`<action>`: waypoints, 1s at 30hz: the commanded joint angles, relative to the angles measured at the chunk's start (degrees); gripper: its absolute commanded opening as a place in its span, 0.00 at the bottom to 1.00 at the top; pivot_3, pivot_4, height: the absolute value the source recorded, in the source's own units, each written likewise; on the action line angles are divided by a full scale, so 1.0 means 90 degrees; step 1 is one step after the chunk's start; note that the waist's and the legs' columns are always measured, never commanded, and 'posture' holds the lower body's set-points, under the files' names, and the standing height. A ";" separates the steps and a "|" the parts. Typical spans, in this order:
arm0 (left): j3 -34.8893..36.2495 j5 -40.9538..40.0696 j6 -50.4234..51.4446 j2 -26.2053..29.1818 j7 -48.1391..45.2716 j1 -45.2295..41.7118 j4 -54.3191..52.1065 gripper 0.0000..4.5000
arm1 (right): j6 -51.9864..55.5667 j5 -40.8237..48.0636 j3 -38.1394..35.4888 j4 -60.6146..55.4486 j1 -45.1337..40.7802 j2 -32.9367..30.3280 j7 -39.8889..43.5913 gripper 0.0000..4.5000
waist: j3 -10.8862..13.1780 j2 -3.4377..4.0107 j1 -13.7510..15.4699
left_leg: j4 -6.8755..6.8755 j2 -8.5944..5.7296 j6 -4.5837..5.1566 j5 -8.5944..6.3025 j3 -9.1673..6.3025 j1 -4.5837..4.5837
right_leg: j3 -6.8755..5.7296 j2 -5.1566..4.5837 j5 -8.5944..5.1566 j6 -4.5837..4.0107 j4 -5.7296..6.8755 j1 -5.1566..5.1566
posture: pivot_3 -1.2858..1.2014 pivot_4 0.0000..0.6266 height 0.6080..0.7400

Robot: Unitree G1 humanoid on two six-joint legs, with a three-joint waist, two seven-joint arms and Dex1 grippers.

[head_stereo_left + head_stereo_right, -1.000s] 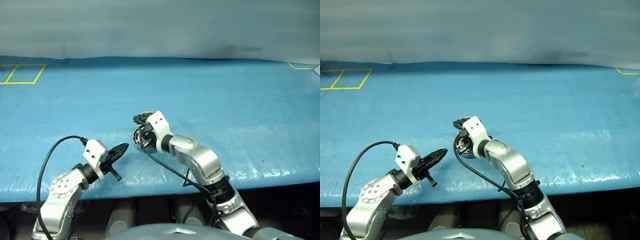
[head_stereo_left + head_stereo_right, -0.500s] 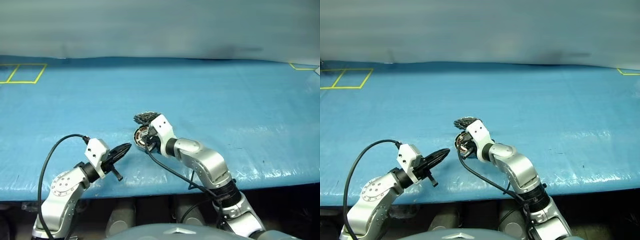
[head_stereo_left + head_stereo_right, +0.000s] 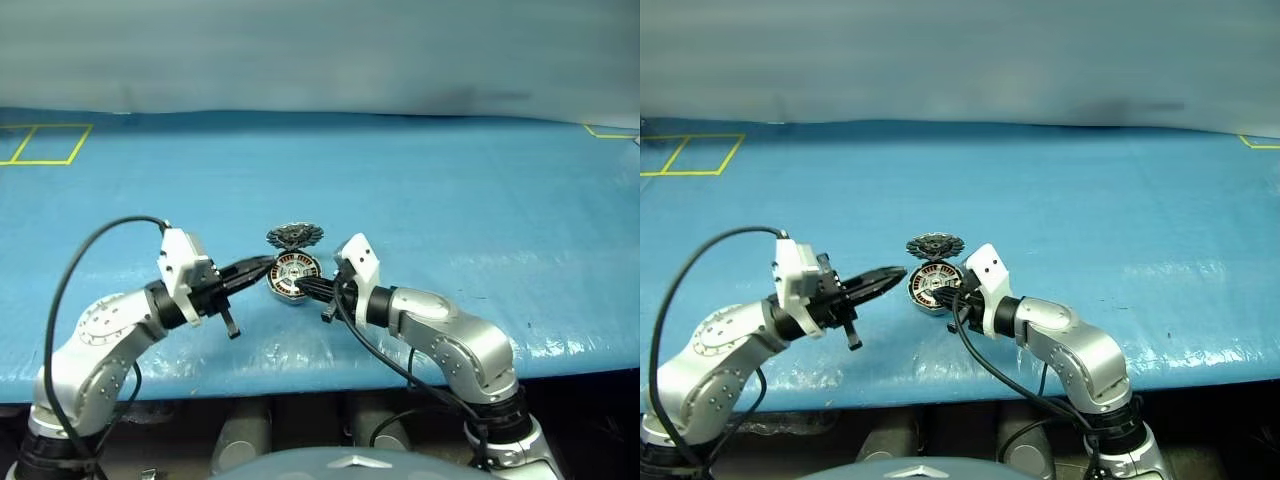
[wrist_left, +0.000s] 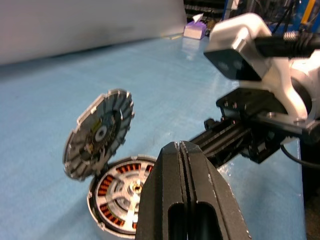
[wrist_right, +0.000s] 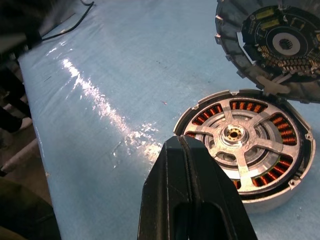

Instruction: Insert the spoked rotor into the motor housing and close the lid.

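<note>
Jaws of both grippers are clenched flat together and grasp nothing. The left gripper [image 3: 262, 268] points in from the left, its tip just beside the left rim of the small round grey metal motor housing [image 5: 244, 165]. The right gripper [image 3: 946, 287] points in from the right and near side, its tip at the near right edge of that housing; whether either tip touches the rim cannot be told.

The housing sits on the blue sheet-covered desk [image 3: 450, 200], toward the near edge, midway between the two arms. The small flat silver spoked rotor [image 5: 235, 136] lies inside it, hub at the centre, spokes spanning the ring of copper-brown windings. It appears seated level.

The round grey lid [image 4: 99, 134], joined at the far rim of the housing, stands tilted up and open, its dark toothed underside facing the near side.

Judgement: insertion looks complete; closing the lid is the step in hand. The next move calls for one clenched tip to get behind or above the raised lid and press it down toward the near side, while the other steadies the housing against sliding on the slick sheet.
</note>
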 commanded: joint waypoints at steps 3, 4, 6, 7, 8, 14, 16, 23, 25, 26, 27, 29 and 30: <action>0.0471 -0.0201 0.0290 0.0229 0.0589 -0.1238 0.0526 0.01 | -0.0800 0.0047 -0.0086 -0.0169 0.0368 -0.0051 0.0115 0.00 | 0.0003 -0.0004 -0.0008 | 0.0002 -0.0002 0.0000 0.0000 0.0001 0.0010 | 0.0000 0.0000 0.0000 0.0001 -0.0003 0.0013 | 0.52 0.24 1.00; 0.0378 -0.0048 0.0327 0.0324 0.0588 -0.1479 0.0752 0.01 | -0.1122 -0.0118 -0.0075 -0.0091 0.0508 -0.0063 0.0075 0.00 | 0.0004 -0.0006 -0.0004 | -0.0001 -0.0002 0.0000 0.0000 0.0004 0.0014 | 0.0002 0.0000 0.0001 0.0002 -0.0005 0.0019 | 0.52 0.24 1.00; 0.0020 0.0411 0.0319 0.0568 0.0418 -0.1924 0.1331 0.01 | -0.1927 -0.0443 -0.0052 0.0159 0.0842 -0.0061 0.0060 0.00 | 0.0008 -0.0014 0.0004 | -0.0002 -0.0002 0.0000 0.0000 -0.0001 0.0014 | -0.0002 0.0004 0.0001 0.0003 -0.0005 0.0018 | 0.52 0.24 1.00; -0.0205 0.0608 0.0122 0.0630 0.0078 -0.2151 0.1703 0.01 | -0.2312 -0.0583 -0.0043 0.0264 0.1022 -0.0011 0.0003 0.00 | 0.0009 -0.0013 0.0004 | -0.0003 -0.0002 0.0000 0.0000 -0.0002 0.0013 | -0.0001 0.0007 0.0001 0.0003 -0.0007 0.0018 | 0.52 0.24 1.00; -0.0347 0.0723 -0.0036 0.0660 -0.0173 -0.2294 0.1954 0.01 | -0.2568 -0.0668 -0.0030 0.0337 0.1134 0.0033 -0.0036 0.00 | 0.0009 -0.0013 0.0003 | -0.0004 -0.0002 0.0000 0.0000 -0.0001 0.0013 | 0.0000 0.0006 0.0001 0.0003 -0.0009 0.0019 | 0.52 0.24 1.00; -0.1497 0.1707 -0.0807 0.0637 -0.1833 -0.3719 0.4168 0.01 | -0.3285 -0.0967 -0.0005 0.0579 0.1625 0.0152 -0.0239 0.00 | 0.0020 -0.0026 0.0009 | -0.0003 -0.0002 -0.0001 0.0001 0.0001 0.0011 | 0.0001 0.0007 0.0002 0.0006 -0.0010 0.0017 | 0.52 0.24 1.00; -0.1906 0.2164 -0.1197 0.0571 -0.2340 -0.4257 0.5027 0.01 | -0.3360 -0.0962 -0.0034 0.0614 0.1680 0.0213 -0.0313 0.00 | 0.0021 -0.0027 0.0019 | 0.0001 -0.0002 -0.0001 0.0001 -0.0002 0.0012 | 0.0000 0.0011 0.0002 0.0006 -0.0005 0.0020 | 0.52 0.24 1.00; -0.2320 0.3010 -0.2483 -0.0122 -0.3547 -0.5735 0.7718 0.01 | -0.3557 -0.0960 -0.0068 0.0505 0.2019 0.0320 -0.0451 0.00 | 0.0024 -0.0032 0.0008 | -0.0006 -0.0002 0.0000 0.0001 -0.0003 0.0006 | 0.0002 0.0011 0.0002 0.0012 -0.0010 0.0016 | 0.52 0.24 1.00; -0.2403 0.3169 -0.2699 -0.0297 -0.3882 -0.5959 0.8242 0.01 | -0.3730 -0.1035 -0.0068 0.0513 0.2177 0.0347 -0.0514 0.00 | 0.0024 -0.0033 0.0010 | -0.0009 -0.0003 0.0000 0.0000 -0.0004 0.0003 | 0.0003 0.0011 -0.0003 0.0018 -0.0008 0.0014 | 0.52 0.24 1.00; -0.2468 0.3294 -0.2843 -0.0392 -0.4040 -0.6063 0.8516 0.01 | -0.3832 -0.1031 -0.0088 0.0532 0.2292 0.0390 -0.0552 0.00 | 0.0025 -0.0034 0.0007 | -0.0009 -0.0004 0.0001 0.0000 -0.0004 0.0002 | 0.0003 0.0011 -0.0003 0.0019 -0.0009 0.0014 | 0.52 0.24 1.00; -0.2502 0.3385 -0.2964 -0.0459 -0.4154 -0.6137 0.8717 0.01 | -0.3904 -0.1020 -0.0100 0.0544 0.2377 0.0422 -0.0578 0.00 | 0.0025 -0.0034 0.0009 | -0.0008 -0.0005 0.0002 -0.0001 -0.0004 0.0001 | 0.0005 0.0011 -0.0004 0.0021 -0.0009 0.0014 | 0.52 0.24 1.00; -0.2474 0.3509 -0.3142 -0.0625 -0.4276 -0.6283 0.9096 0.01 | -0.4156 -0.1102 -0.0078 0.0600 0.2557 0.0456 -0.0608 0.00 | 0.0026 -0.0034 0.0000 | -0.0007 -0.0005 0.0002 -0.0001 -0.0004 0.0002 | 0.0006 0.0011 -0.0005 0.0022 -0.0009 0.0015 | 0.52 0.24 1.00; -0.2494 0.3572 -0.3174 -0.0688 -0.4439 -0.6348 0.9267 0.01 | -0.4302 -0.1127 -0.0076 0.0662 0.2658 0.0504 -0.0633 0.00 | 0.0026 -0.0035 -0.0001 | -0.0005 -0.0005 0.0003 -0.0001 -0.0004 0.0003 | 0.0006 0.0011 -0.0005 0.0021 -0.0008 0.0016 | 0.52 0.24 1.00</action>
